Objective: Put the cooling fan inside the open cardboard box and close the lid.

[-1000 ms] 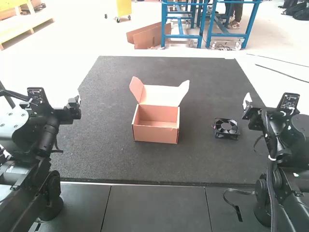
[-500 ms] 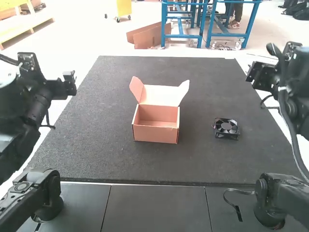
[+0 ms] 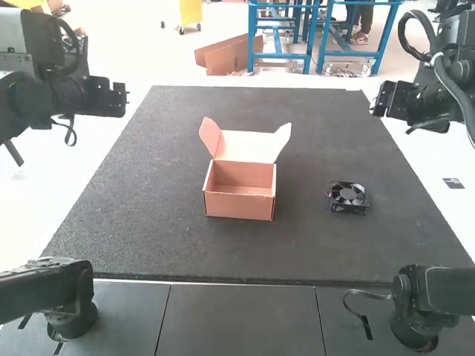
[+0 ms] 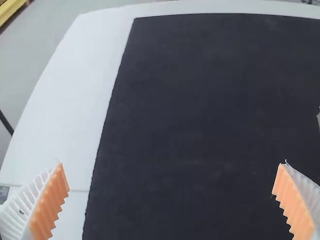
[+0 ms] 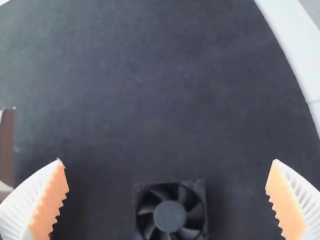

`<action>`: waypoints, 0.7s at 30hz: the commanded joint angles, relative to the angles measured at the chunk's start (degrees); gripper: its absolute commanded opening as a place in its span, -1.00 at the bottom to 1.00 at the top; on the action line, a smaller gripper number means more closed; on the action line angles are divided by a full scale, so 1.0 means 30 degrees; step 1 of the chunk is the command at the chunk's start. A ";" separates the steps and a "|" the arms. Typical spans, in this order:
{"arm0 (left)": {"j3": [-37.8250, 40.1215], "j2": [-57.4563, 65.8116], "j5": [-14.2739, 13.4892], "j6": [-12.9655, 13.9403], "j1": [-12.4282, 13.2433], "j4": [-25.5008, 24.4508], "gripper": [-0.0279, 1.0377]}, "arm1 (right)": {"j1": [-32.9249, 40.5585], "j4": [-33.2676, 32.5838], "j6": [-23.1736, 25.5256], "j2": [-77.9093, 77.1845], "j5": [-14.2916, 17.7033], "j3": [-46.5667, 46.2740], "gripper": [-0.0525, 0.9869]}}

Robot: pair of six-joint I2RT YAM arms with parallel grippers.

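While both my arms hang high at the sides of the table [image 3: 438, 156], my left claw [image 3: 119, 99] is spread wide above the left edge of the black mat [image 3: 148, 200], where mat meets white tabletop. Its orange pads [image 4: 47, 207] stand far apart with nothing between them. My right claw [image 3: 381, 99] is spread just as wide over the mat's right side, holding nothing. From its wrist view I look down on the fan [image 5: 170, 212], which lies flat on the mat, well apart from my fingers. The fan sits outside the cardboard box [image 3: 240, 194], near its right side and not touching it. The box stands in the middle of the mat, open, with its lid [image 3: 249, 146] upright at the back.
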 commanded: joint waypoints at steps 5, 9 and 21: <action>0.0257 0.0895 0.0100 -0.0190 0.0078 -0.0916 0.87 | 0.0208 -0.3488 0.0371 0.2308 -0.0358 0.2739 0.85; 0.0140 0.1247 0.0129 -0.0190 0.0049 -0.1209 0.87 | -0.0173 -0.5276 0.0195 0.3920 -0.0153 0.3413 0.85; 0.0199 0.1804 0.0481 -0.0219 0.0020 -0.2293 0.87 | -0.1726 -0.5891 -0.3057 0.7904 0.0521 0.3354 0.84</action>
